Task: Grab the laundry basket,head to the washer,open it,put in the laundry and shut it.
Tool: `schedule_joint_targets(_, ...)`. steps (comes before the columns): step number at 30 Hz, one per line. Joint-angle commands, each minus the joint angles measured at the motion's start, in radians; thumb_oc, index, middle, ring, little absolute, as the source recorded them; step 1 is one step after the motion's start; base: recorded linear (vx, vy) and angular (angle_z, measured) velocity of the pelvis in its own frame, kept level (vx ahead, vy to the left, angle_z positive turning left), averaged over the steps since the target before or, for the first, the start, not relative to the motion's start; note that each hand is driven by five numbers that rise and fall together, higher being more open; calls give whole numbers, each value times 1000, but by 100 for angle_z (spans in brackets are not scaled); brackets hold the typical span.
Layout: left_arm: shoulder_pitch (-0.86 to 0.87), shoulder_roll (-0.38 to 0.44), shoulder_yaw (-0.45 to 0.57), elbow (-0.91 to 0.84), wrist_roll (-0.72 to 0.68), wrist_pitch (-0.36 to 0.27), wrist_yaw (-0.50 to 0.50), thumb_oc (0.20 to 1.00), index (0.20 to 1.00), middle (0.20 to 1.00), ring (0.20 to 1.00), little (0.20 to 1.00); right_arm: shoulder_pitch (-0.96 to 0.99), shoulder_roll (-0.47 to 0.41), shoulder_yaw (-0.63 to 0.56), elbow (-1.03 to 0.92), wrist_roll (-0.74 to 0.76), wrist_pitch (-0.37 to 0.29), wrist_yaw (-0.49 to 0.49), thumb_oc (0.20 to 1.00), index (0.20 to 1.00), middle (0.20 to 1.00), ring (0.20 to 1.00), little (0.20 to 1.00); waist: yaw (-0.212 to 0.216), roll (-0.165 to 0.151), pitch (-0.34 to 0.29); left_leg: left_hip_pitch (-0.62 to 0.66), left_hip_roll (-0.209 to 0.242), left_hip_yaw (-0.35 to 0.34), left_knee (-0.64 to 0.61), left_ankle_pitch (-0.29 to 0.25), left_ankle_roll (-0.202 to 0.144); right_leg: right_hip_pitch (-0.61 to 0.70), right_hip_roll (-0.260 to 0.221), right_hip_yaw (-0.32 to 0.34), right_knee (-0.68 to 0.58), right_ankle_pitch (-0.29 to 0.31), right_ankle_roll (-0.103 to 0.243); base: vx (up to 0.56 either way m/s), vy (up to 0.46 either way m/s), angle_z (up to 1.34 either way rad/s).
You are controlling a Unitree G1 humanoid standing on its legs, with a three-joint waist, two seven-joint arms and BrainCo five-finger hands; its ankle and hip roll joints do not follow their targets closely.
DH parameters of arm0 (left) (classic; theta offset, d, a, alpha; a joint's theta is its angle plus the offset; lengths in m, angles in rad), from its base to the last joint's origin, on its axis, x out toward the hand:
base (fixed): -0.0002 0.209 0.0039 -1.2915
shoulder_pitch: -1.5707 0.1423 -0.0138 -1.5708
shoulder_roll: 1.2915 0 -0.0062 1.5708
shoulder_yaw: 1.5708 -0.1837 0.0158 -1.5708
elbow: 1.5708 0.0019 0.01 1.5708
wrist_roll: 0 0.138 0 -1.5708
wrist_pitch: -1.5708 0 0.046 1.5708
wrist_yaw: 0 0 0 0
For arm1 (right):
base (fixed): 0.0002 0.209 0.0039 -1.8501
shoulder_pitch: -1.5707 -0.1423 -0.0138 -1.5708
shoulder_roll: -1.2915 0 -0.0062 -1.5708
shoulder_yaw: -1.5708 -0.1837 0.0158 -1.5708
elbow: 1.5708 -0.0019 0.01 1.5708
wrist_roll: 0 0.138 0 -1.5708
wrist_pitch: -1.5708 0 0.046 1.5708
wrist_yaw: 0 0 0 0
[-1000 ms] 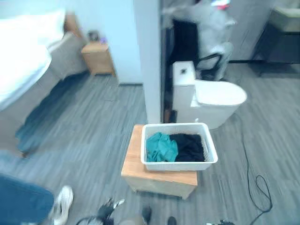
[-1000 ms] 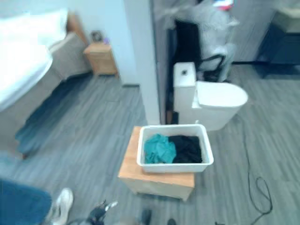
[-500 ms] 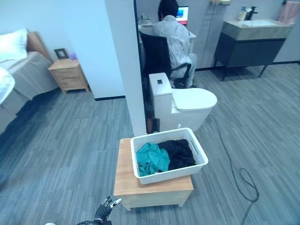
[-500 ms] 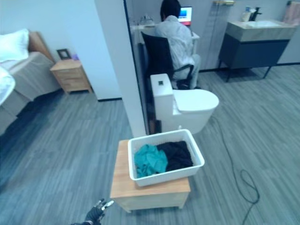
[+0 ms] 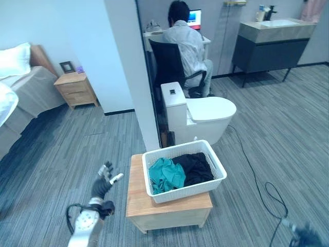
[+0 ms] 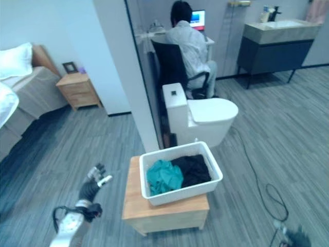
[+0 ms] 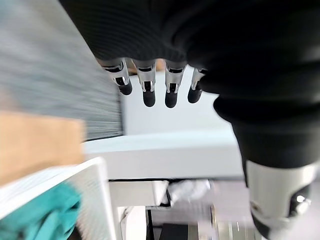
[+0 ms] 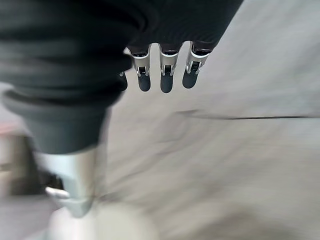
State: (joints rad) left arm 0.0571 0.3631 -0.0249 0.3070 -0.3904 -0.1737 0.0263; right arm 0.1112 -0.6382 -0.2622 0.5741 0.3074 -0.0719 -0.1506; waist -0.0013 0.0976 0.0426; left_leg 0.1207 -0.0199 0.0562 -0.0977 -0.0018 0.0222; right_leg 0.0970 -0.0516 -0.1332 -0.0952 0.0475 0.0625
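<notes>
A white laundry basket [image 5: 177,194] sits on a low wooden table [image 5: 164,210]. Inside it lie a teal cloth [image 5: 165,175] and a black cloth [image 5: 196,169]. My left hand [image 5: 103,180] is raised to the left of the table, apart from the basket, with its fingers spread open. In the left wrist view its straight fingers [image 7: 146,86] point past the basket's rim [image 7: 95,200] and the teal cloth [image 7: 45,220]. My right hand [image 5: 304,237] hangs low at the right, far from the basket. Its straight fingers [image 8: 166,70] show over bare floor.
Just behind the table are a white partition wall [image 5: 131,67] and a toilet [image 5: 203,110]. Beyond these, a person [image 5: 182,41] sits on a chair at a desk. A nightstand [image 5: 77,87] and a bed [image 5: 20,77] are at the far left, a dark vanity [image 5: 270,36] at the far right.
My left hand has risen from the bottom edge to beside the table. My right hand has come into view at the lower right. The basket has not moved.
</notes>
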Motion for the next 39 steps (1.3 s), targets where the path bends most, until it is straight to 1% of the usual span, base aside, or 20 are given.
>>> schedule_joint_targets(1,-161,5,-69,139,-61,15,13,1000,1000,1000,1000,1000,-252,-74,106,120,-74,-8,-17,1000,1000,1000,1000,1000,18,-56,-5,-36,37,-15,10,1,-44,29,-50,47,8,-27,50,-37,8,-17)
schedule_joint_targets(2,-219,-5,-105,183,-90,31,21,1000,1000,1000,1000,1000,-326,-79,169,112,-79,0,-12,1000,1000,1000,1000,1000,18,-57,1,-41,39,-12,10,5,-45,20,-48,50,8,-22,48,-37,5,-12)
schedule_joint_targets(3,-223,-5,-102,186,-91,30,21,1000,1000,1000,1000,1000,-333,-79,172,116,-79,-1,-12,1000,1000,1000,1000,1000,16,-56,4,-41,39,-12,10,5,-45,20,-48,50,8,-22,48,-101,-4,-13)
schedule_joint_targets(4,-322,-23,-155,262,-151,50,31,1000,1000,1000,1000,1000,-449,-72,267,119,-70,16,1,1000,1000,1000,1000,1000,13,-61,23,-56,43,-8,10,14,-46,2,-43,54,8,-11,45,-128,-20,-12)
schedule_joint_targets(5,-375,-33,-181,304,-164,59,53,1000,1000,1000,1000,1000,-508,-55,323,117,-68,28,10,1000,1000,1000,1000,1000,14,-67,34,-68,46,-5,10,21,-47,-12,-40,57,8,-3,42,-250,-40,-23)
schedule_joint_targets(6,-473,-48,-205,383,-197,69,84,1000,1000,1000,1000,1000,-613,-18,416,125,-61,45,13,1000,1000,1000,1000,1000,11,-74,60,-98,51,-3,10,35,-50,-45,-35,60,8,9,40,-177,-34,-14)
schedule_joint_targets(7,-476,-47,-203,385,-197,68,83,1000,1000,1000,1000,1000,-617,-18,418,127,-61,45,12,1000,1000,1000,1000,1000,9,-73,61,-100,51,-3,10,35,-50,-46,-35,60,8,9,40,-205,-36,-17)
schedule_joint_targets(8,-525,-65,-214,441,-224,75,97,1000,1000,1000,1000,1000,-676,11,466,131,-53,53,13,1000,1000,1000,1000,1000,9,-78,78,-119,54,-3,10,44,-52,-64,-34,61,8,17,39,-240,-45,-9)
schedule_joint_targets(9,-631,-78,-235,575,-258,82,109,1000,1000,1000,1000,1000,-787,43,548,174,-30,60,14,1000,1000,1000,1000,1000,6,-87,112,-159,59,-4,10,64,-57,-104,-30,65,8,33,37,-239,-45,0)
schedule_joint_targets(10,-635,-77,-233,578,-258,81,107,1000,1000,1000,1000,1000,-791,43,550,176,-29,59,14,1000,1000,1000,1000,1000,4,-86,112,-161,59,-4,10,64,-57,-106,-30,64,8,34,37,-213,-42,2)
schedule_joint_targets(11,-677,-84,-232,658,-280,87,109,1000,1000,1000,1000,1000,-843,55,588,209,-23,64,17,1000,1000,1000,1000,1000,4,-90,124,-179,59,-6,10,72,-59,-123,-29,64,8,40,37,-55,-12,4)
schedule_joint_targets(12,-677,-84,-231,659,-280,87,109,1000,1000,1000,1000,1000,-844,55,588,209,-23,64,17,1000,1000,1000,1000,1000,4,-90,124,-179,59,-6,10,72,-59,-123,-29,64,8,40,37,-164,-32,-1)
schedule_joint_targets(13,-775,-86,-244,812,-297,105,112,1000,1000,1000,1000,1000,-950,75,660,288,-11,75,20,1000,1000,1000,1000,1000,4,-98,148,-208,62,-7,10,87,-65,-154,-26,65,9,50,36,-156,-25,3)
schedule_joint_targets(17,-957,-63,-276,990,-276,125,116,1000,1000,1000,1000,1000,-1120,103,756,415,20,86,25,1000,1000,1000,1000,1000,-1,-108,197,-254,65,-8,10,111,-74,-203,-26,63,20,64,36,-127,-25,1)
schedule_joint_targets(20,-1025,-39,-307,995,-266,121,120,1000,1000,1000,1000,1000,-1184,90,782,496,43,91,31,1000,1000,1000,1000,1000,2,-112,226,-279,62,-12,10,127,-78,-225,-27,60,28,70,36,-74,-20,4)
schedule_joint_targets(23,-1044,-12,-334,936,-260,103,134,1000,1000,1000,1000,1000,-1188,60,780,524,59,90,32,1000,1000,1000,1000,1000,10,-110,241,-288,60,-15,13,130,-77,-232,-28,55,29,73,37,-28,-18,9)
schedule_joint_targets(26,-1043,8,-346,882,-254,93,145,1000,1000,1000,1000,1000,-1174,37,769,520,57,91,30,1000,1000,1000,1000,1000,13,-108,249,-292,58,-17,15,131,-77,-232,-29,53,28,74,37,-13,-11,3)
schedule_joint_targets(30,-1037,45,-389,749,-185,76,152,1000,1000,1000,1000,1000,-1103,-28,720,505,50,86,30,1000,1000,1000,1000,1000,19,-95,268,-299,55,-20,16,132,-76,-239,-31,47,26,75,39,-21,-11,5)
schedule_joint_targets(35,-1039,33,-416,752,-151,78,143,1000,1000,1000,1000,1000,-1085,-48,701,536,60,83,39,1000,1000,1000,1000,1000,19,-90,283,-305,55,-20,17,133,-75,-250,-32,48,30,77,40,-15,0,1)
schedule_joint_targets(39,-1058,17,-424,840,-117,90,141,1000,1000,1000,1000,1000,-1085,-37,707,579,75,85,61,1000,1000,1000,1000,1000,21,-90,300,-310,56,-15,19,134,-71,-264,-27,55,36,80,41,-3,0,-1)
